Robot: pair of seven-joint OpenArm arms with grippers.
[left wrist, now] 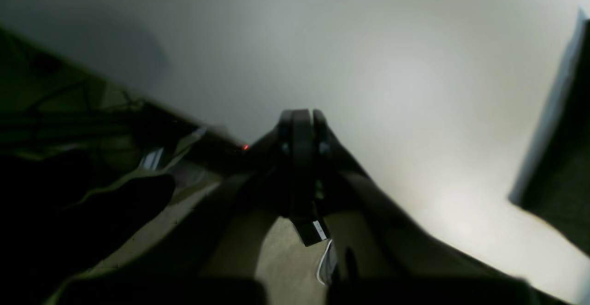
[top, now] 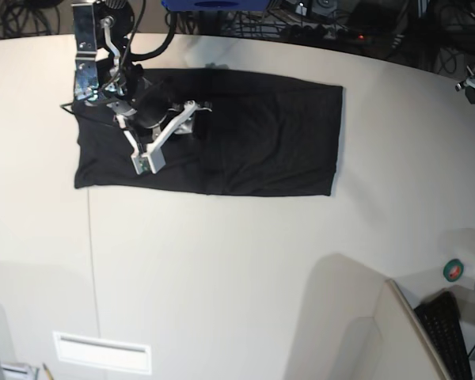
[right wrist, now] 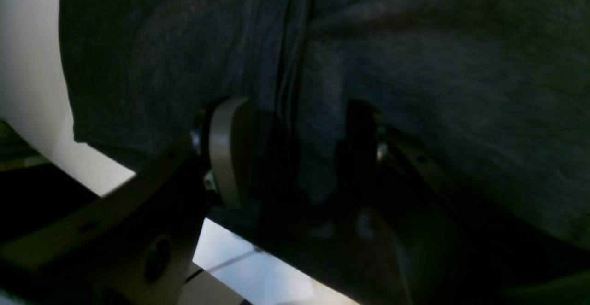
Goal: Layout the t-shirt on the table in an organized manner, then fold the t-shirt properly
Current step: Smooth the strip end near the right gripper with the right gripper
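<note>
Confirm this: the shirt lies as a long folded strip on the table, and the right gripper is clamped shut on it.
Not shut: the right wrist view shows the right gripper with its jaws apart over the shirt. The shirt does lie as a long folded strip on the table.

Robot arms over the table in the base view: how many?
2: the right arm's gripper above the black fabric t-shirt's left end. The other arm is at the right edge of the frame.

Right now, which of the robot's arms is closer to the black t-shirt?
The right arm: its fingers are spread over the t-shirt, right against the cloth. The left arm's fingers are shut over bare table, away from the shirt.
</note>
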